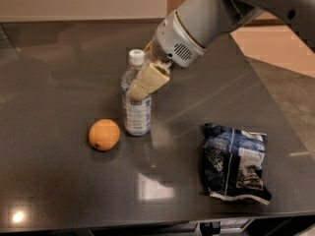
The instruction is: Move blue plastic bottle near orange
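No grasp is recorded on the small, clear blue plastic bottle (136, 114) with white screw cap and blue-and-white label: the cream two-finger gripper (139, 82) is opening against the front of its upper body, just below the cap. One finger (147, 80) is seen laid slantwise across the front of the bottle's shoulder; the other is mostly hidden behind the first. The bottle stands upright, its base on the surface of the dark grey glossy table (59, 82). The round, smooth-skinned orange (104, 134) is found just beside the bottle, towards the left edge of the view and slightly nearer the camera, with a narrow gap between them. The grey robot arm (197, 23) is extended in from the upper right. A flat dark blue-and-white snack bag (235, 162) is laid well apart, at the right
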Motion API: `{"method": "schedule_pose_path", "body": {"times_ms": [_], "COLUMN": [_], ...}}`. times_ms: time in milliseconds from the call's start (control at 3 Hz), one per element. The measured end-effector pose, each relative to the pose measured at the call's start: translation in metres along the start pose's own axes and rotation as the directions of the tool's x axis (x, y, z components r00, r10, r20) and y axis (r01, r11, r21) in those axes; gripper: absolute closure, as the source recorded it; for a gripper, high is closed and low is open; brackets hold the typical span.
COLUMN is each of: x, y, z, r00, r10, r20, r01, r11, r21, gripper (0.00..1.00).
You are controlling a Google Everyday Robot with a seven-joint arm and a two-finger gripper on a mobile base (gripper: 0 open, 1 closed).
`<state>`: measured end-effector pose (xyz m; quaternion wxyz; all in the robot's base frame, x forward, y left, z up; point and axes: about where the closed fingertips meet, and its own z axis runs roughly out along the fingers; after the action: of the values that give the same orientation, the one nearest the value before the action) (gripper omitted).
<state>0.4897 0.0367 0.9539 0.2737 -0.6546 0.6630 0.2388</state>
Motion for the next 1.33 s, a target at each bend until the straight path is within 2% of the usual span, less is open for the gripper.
{"method": "schedule_pose_path", "body": {"times_ms": [333, 1000, 1333], "x": [-0.0003, -0.0034, -0.0050], "y": [0.0084, 0.0108, 0.0120], "z": [0.0063, 0.0066, 0.0068], "r00": [1.000, 1.000, 0.999], "r10": [-0.022, -0.029, -0.032], "r20": [-0.004, -0.006, -0.007], "r01": [0.022, 0.028, 0.032], "r11": [0.9997, 0.9995, 0.9994], "r21": [-0.012, -0.012, -0.012], "gripper": [0.62, 0.15, 0.00]}}
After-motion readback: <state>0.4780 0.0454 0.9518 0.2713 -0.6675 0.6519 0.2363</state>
